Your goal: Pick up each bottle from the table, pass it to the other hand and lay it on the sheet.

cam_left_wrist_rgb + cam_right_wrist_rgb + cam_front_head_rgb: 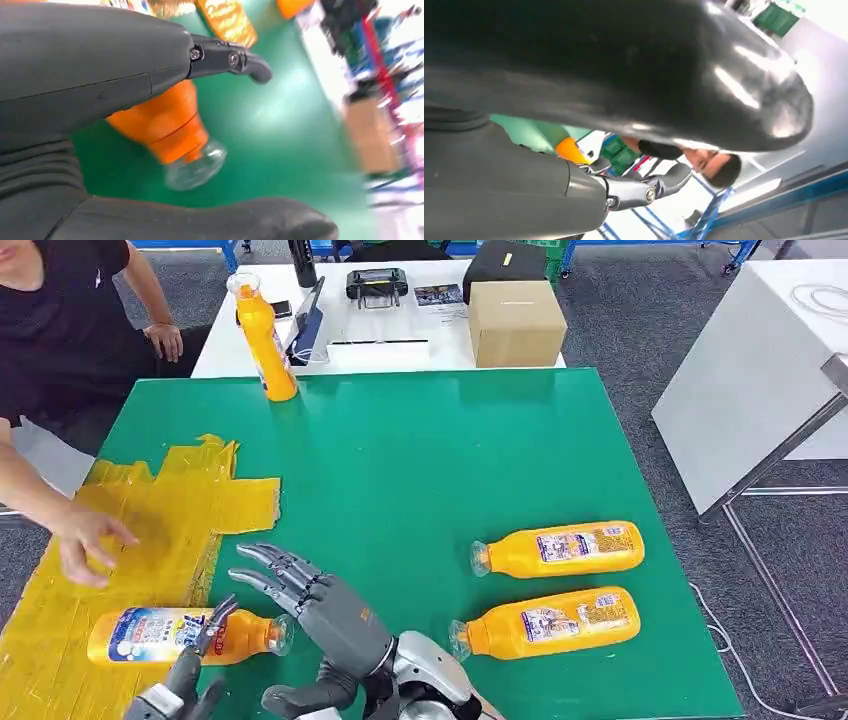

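Observation:
An orange bottle (160, 636) lies on its side at the near edge of the yellow sheet (160, 510), its clear cap (281, 634) over the green table. My left hand (190, 670) hovers open over this bottle, its dark fingers (218, 620) across the body. The left wrist view has the bottle's neck (175, 135) between a straight finger (230, 60) and the thumb (225, 220). My right hand (320, 610) hovers beside the cap, fingers spread, holding nothing. Two more bottles (560, 548) (545, 622) lie on the right; a third (265, 335) stands upright at the far edge.
A person sits at the left with one hand (90, 540) on the sheet. Behind the green table (420, 460) a white table carries a cardboard box (515, 322) and small devices. Another white table (740, 370) stands to the right.

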Robot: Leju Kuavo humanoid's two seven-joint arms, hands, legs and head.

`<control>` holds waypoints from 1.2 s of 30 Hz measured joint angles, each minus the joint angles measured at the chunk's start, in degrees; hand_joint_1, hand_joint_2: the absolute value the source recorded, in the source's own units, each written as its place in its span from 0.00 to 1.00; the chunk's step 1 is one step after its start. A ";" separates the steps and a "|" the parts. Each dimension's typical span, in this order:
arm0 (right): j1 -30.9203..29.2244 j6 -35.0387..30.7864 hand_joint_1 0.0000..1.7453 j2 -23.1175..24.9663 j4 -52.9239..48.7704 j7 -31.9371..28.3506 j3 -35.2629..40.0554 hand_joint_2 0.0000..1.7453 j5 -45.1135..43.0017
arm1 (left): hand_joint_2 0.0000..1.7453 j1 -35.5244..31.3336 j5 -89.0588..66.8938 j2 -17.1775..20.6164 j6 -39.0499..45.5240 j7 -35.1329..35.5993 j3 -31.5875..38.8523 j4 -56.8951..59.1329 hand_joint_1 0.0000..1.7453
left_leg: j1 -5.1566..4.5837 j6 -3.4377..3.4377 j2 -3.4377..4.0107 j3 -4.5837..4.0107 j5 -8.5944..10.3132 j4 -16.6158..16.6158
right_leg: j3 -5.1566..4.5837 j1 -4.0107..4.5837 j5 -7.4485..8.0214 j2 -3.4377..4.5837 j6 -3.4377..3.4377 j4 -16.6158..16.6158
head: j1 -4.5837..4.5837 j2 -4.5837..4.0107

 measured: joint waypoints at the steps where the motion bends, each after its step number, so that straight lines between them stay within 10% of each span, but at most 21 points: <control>1: 0.66 -0.53 0.00 -0.02 -0.02 -0.07 -0.46 1.00 0.29 | 0.00 -0.01 3.01 -1.42 -1.86 0.02 1.15 -1.61 0.00 | 0.00 0.00 0.00 -0.09 0.00 0.01 | -0.07 0.00 0.00 -0.01 0.00 0.00 | 0.00 0.00; 11: 10.27 -4.07 0.00 -3.72 -8.03 -3.76 -8.31 1.00 2.76 | 0.00 4.98 23.06 -10.60 -1.21 0.31 4.51 -21.81 0.00 | -0.05 0.05 0.09 -0.43 -0.05 0.06 | -0.49 -0.06 0.02 0.10 0.04 -0.05 | 0.02 0.00; 36: 35.24 -2.82 0.00 -27.54 -24.59 8.74 -37.25 1.00 8.24 | 0.00 7.39 23.91 -12.41 -4.25 0.55 -4.93 -25.91 0.00 | -0.22 0.18 0.14 -0.49 -0.14 0.07 | -0.53 -0.21 0.03 0.15 0.05 -0.09 | 0.00 0.00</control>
